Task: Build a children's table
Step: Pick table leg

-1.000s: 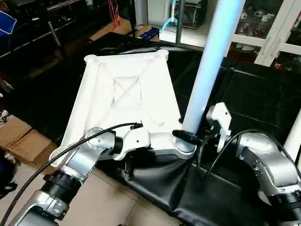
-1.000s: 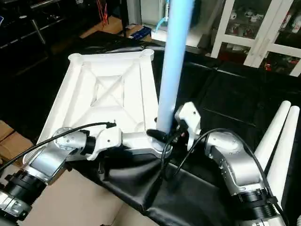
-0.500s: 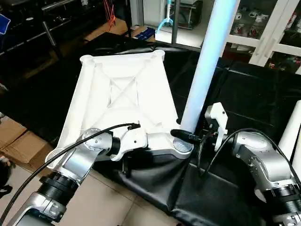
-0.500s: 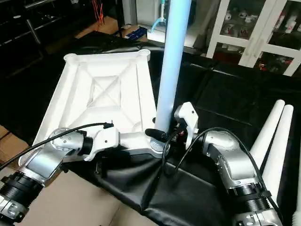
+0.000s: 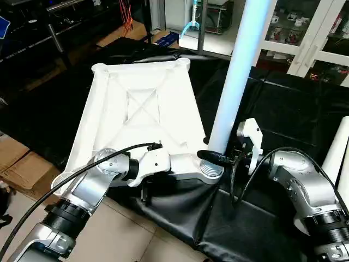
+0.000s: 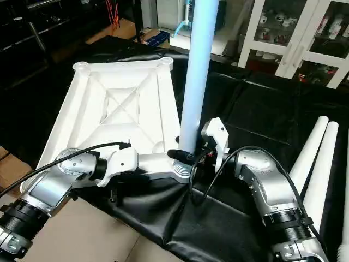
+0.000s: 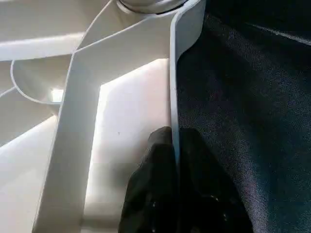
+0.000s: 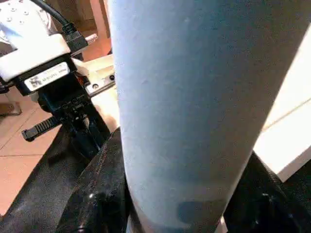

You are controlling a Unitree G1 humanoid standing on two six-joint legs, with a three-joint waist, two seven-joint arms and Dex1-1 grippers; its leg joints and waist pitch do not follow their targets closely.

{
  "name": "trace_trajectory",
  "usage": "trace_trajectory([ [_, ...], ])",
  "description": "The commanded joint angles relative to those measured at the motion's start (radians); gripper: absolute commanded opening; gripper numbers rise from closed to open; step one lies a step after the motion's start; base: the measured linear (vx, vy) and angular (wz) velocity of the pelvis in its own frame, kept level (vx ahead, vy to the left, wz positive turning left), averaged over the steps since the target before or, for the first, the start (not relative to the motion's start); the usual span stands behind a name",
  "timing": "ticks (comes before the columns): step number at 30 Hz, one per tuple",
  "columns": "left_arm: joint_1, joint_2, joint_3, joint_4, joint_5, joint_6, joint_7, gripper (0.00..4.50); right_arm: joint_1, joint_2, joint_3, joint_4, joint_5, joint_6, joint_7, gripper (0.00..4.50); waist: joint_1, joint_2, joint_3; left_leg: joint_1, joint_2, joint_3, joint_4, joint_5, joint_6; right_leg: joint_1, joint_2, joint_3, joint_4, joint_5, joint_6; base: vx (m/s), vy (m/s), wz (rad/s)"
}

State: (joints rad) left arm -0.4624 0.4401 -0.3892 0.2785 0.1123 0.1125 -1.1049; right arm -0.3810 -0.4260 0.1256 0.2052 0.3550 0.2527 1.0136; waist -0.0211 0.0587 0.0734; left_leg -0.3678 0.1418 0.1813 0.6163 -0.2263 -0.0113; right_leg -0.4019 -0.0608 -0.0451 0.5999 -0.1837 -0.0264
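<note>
Left gripper (image 7: 174, 160): closed tight on the thin near rim of the tabletop, one black finger on each side of the wall, close to the near right corner.
Right gripper (image 8: 170, 194): about half open, its two black fingers (image 8: 97, 194) wrapped around the base of the upright leg and holding it.
Near right corner socket (image 5: 210, 173): round and ribbed; the upright leg stands in it, with the right gripper clasping the leg just above.
Upright leg (image 5: 237, 76): a long white tube rising from that socket, nearly vertical with a slight lean, and running out past the top of the head views.
Tabletop (image 6: 109, 117): white plastic, lying upside down on the black cloth, its X-ribbed underside facing up; it stretches away from the robot, and its near edge overhangs the cloth's front edge.
Black cloth (image 6: 256, 114): covers the work surface under and to the right of the tabletop.
Spare legs (image 6: 319, 158): three white tubes lying on the cloth, two of them side by side, well to the right of the tabletop.
Far corner sockets (image 5: 182, 61): both open, nothing standing in them.
Background: glass-fronted white cabinets (image 6: 294, 38) beyond the cloth, cardboard boxes (image 5: 22, 164) on the floor to the left.
</note>
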Motion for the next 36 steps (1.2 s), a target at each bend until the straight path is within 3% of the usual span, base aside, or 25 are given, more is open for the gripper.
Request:
trace_trajectory([
  [1,0.032,0.005,-0.032,0.003,0.004,0.009,-0.014,0.00,-0.006,0.004,-0.001,0.030,-0.028,0.005,-0.023,1.88,0.008,-0.019,-0.050,0.003,0.092,-0.039,-0.086,-0.122,0.115,0.047,-0.098,0.054,-0.070,-0.181,-0.266,0.000,0.000,0.00],
  [8,0.030,0.003,-0.036,0.000,-0.002,0.010,-0.026,0.00,-0.023,-0.013,0.039,0.058,-0.079,0.111,-0.072,1.88,0.006,-0.017,-0.044,0.004,0.093,-0.041,-0.091,-0.159,0.093,0.046,-0.097,0.054,-0.075,-0.231,-0.259,0.000,0.000,0.00],
  [13,0.028,0.004,-0.037,-0.001,-0.003,0.011,-0.029,0.00,-0.031,0.010,0.016,0.069,-0.054,0.162,-0.107,1.88,0.005,-0.015,-0.039,0.003,0.093,-0.044,-0.096,-0.201,0.066,0.044,-0.100,0.057,-0.081,-0.300,-0.243,0.000,0.000,0.00],
  [17,0.025,0.005,-0.037,-0.007,-0.004,0.018,-0.032,0.00,-0.027,-0.006,0.034,0.071,-0.064,0.184,-0.079,1.88,0.005,-0.016,-0.036,0.006,0.094,-0.046,-0.100,-0.234,0.046,0.039,-0.100,0.058,-0.086,-0.347,-0.227,0.000,0.000,0.00],
  [21,0.022,0.009,-0.033,-0.006,-0.004,0.019,-0.032,0.00,-0.008,-0.022,0.045,0.036,-0.043,0.215,-0.042,1.88,0.008,-0.018,-0.040,0.007,0.094,-0.043,-0.098,-0.208,0.050,0.040,-0.100,0.061,-0.083,-0.289,-0.240,0.000,0.000,0.00],
  [24,0.018,0.010,-0.032,-0.006,-0.003,0.020,-0.030,0.00,0.000,-0.024,0.048,0.025,-0.048,0.218,-0.044,1.88,0.013,-0.021,-0.046,0.007,0.094,-0.039,-0.095,-0.133,0.079,0.046,-0.099,0.058,-0.075,-0.179,-0.262,0.000,0.000,0.00],
  [27,0.007,0.018,-0.025,-0.017,-0.006,0.027,-0.036,0.00,-0.008,-0.025,0.040,0.012,-0.050,0.209,-0.057,1.88,0.017,-0.022,-0.048,0.006,0.094,-0.038,-0.092,-0.105,0.096,0.048,-0.101,0.057,-0.071,-0.146,-0.272,0.000,0.000,0.00],
  [29,-0.006,0.027,-0.020,-0.015,-0.008,0.024,-0.045,0.00,-0.026,-0.023,0.032,0.009,-0.045,0.210,-0.065,1.88,0.017,-0.015,-0.048,0.006,0.093,-0.039,-0.093,-0.115,0.094,0.048,-0.100,0.055,-0.072,-0.167,-0.275,0.000,0.000,0.00],
  [33,-0.015,0.037,-0.016,0.000,-0.005,0.006,-0.051,0.00,-0.042,-0.024,0.023,-0.019,-0.033,0.210,-0.056,1.88,0.017,-0.013,-0.048,0.007,0.094,-0.039,-0.094,-0.126,0.082,0.048,-0.098,0.055,-0.073,-0.168,-0.276,0.000,0.000,0.00],
  [35,-0.022,0.040,-0.018,0.008,0.001,0.000,-0.054,0.00,-0.051,-0.022,0.019,-0.011,-0.037,0.206,-0.062,1.88,0.017,-0.015,-0.058,0.010,0.094,-0.039,-0.089,-0.094,0.086,0.052,-0.099,0.055,-0.064,-0.105,-0.289,0.000,0.000,0.00],
  [36,-0.021,0.036,-0.021,0.027,0.005,-0.012,-0.048,0.00,-0.052,-0.016,0.020,0.009,-0.049,0.182,-0.070,1.88,0.018,-0.009,-0.051,0.007,0.093,-0.038,-0.089,-0.087,0.092,0.049,-0.098,0.055,-0.064,-0.086,-0.294,0.000,0.000,0.00],
])
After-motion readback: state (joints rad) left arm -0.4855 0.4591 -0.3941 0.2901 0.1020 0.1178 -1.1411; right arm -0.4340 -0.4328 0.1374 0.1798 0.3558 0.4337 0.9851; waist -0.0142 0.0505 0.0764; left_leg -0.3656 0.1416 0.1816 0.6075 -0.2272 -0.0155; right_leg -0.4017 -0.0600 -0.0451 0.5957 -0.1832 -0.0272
